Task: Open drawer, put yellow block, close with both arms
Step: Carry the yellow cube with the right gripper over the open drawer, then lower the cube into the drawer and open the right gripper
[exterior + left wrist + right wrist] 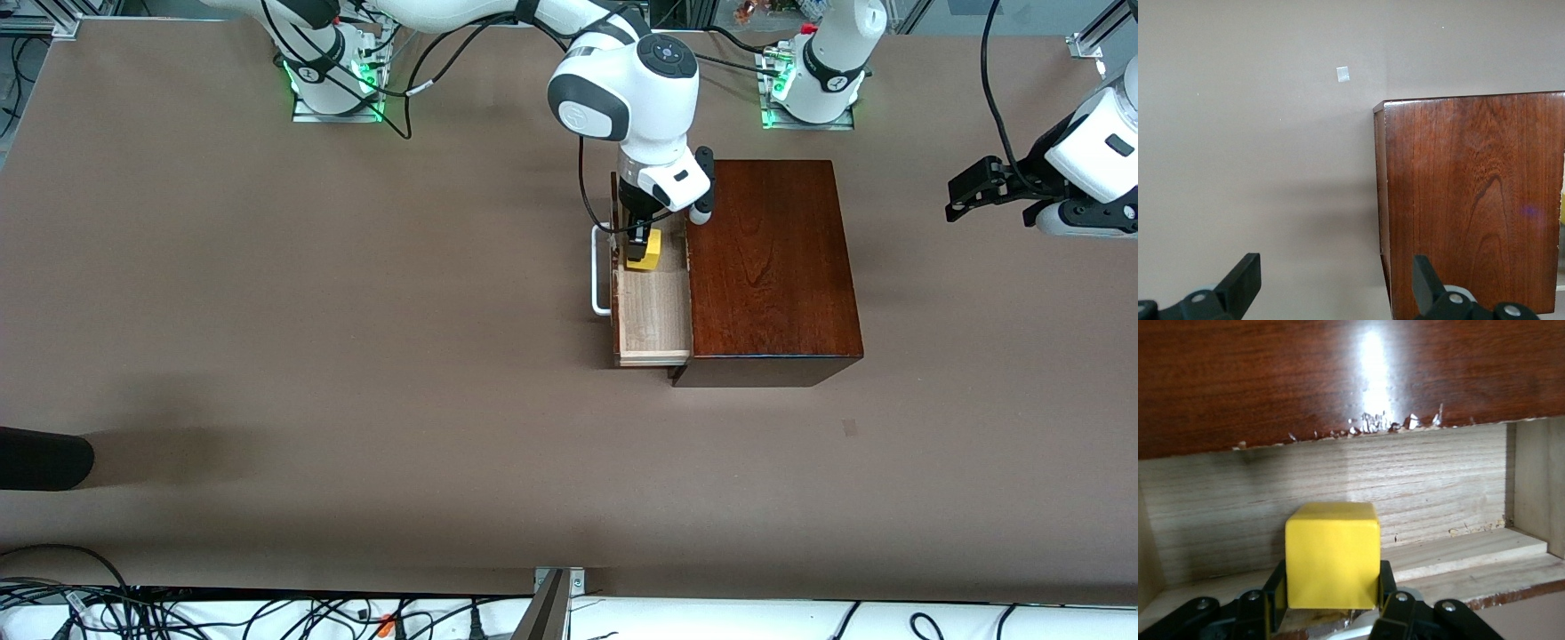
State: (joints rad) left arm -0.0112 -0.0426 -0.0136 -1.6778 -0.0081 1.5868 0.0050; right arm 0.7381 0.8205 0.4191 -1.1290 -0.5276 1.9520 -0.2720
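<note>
Block (1331,553) in right tool (1331,603), over drawer (653,307)

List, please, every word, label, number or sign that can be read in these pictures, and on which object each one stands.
No readable text in any view.
Round emblems on the right arm's joint and on both arm bases: too small to read.
Small pale sticker on the table: blank as far as can be seen.
Wooden box, drawer, yellow block: no markings.
</note>
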